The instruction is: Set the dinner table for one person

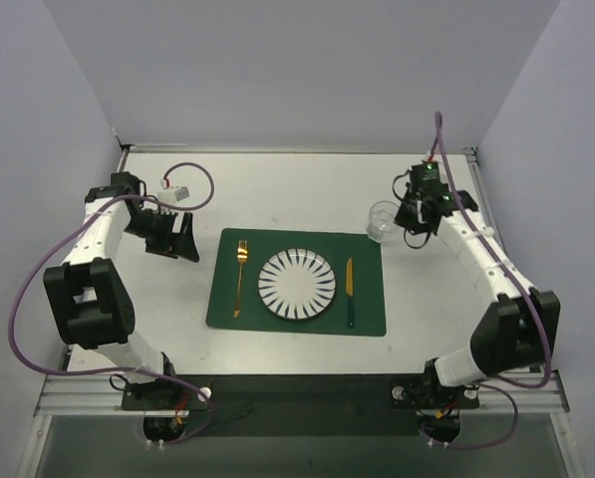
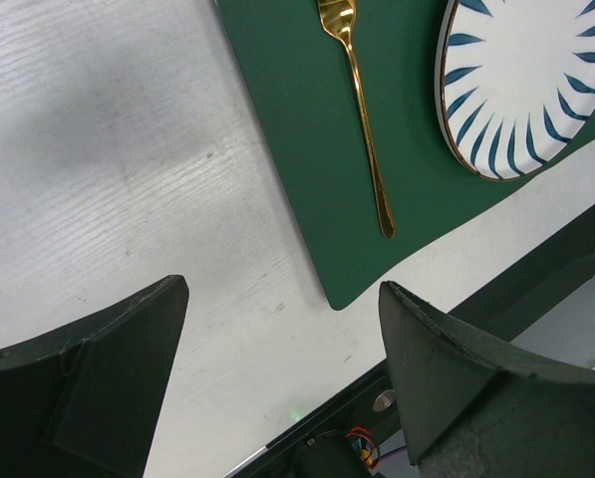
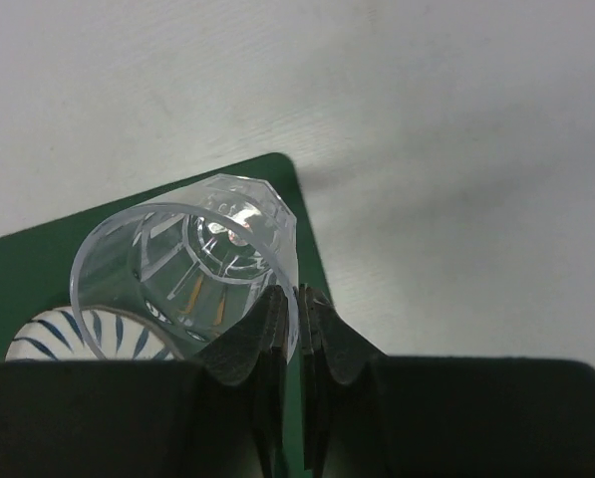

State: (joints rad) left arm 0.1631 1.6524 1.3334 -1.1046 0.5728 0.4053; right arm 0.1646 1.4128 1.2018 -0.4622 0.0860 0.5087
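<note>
Overhead view: bright, soft, even light. White dinner table near washed out. Only faint shadows beside arms. Sharp throughout, dim strip along bottom edge.
Left wrist view: broad grey shadow upper left. Left gripper fingers dark, slightly soft.
Right wrist view: bright glint inside clear cup, soft shadow to its right. Right gripper fingers at bottom blurred, underexposed.

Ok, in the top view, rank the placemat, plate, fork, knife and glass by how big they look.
1. placemat
2. plate
3. fork and knife: about the same length, too close to rank
4. glass, smallest
</note>
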